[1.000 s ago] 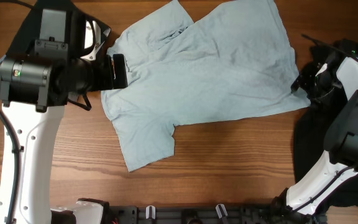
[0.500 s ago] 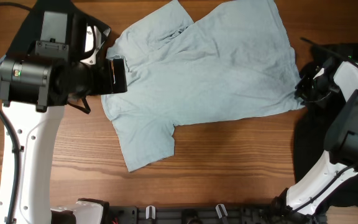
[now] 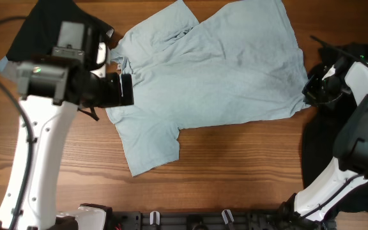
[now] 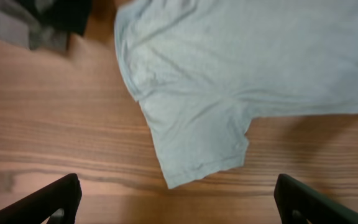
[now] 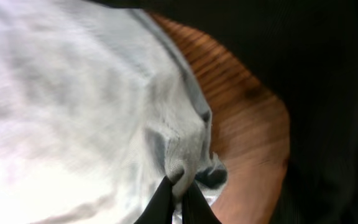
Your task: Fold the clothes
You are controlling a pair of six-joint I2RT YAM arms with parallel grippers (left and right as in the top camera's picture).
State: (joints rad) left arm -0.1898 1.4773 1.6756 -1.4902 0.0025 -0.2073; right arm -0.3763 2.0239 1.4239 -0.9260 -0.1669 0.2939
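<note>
A large pale light-blue T-shirt lies spread flat across the middle of the wooden table. My right gripper is at its right edge, shut on a pinched fold of the hem; the fabric bunches up between the two black fingertips. My left gripper hovers over the shirt's left side, open and holding nothing. In the left wrist view its fingers stand wide apart above bare wood, with the shirt's sleeve just beyond them.
Black and grey clothes are heaped at the table's far left corner. More black fabric lies under and beside the right arm. A black rack runs along the front edge.
My right gripper has closed on the shirt's right edge, bunching it slightly. The left arm has shifted a little right and toward the front, still open.
</note>
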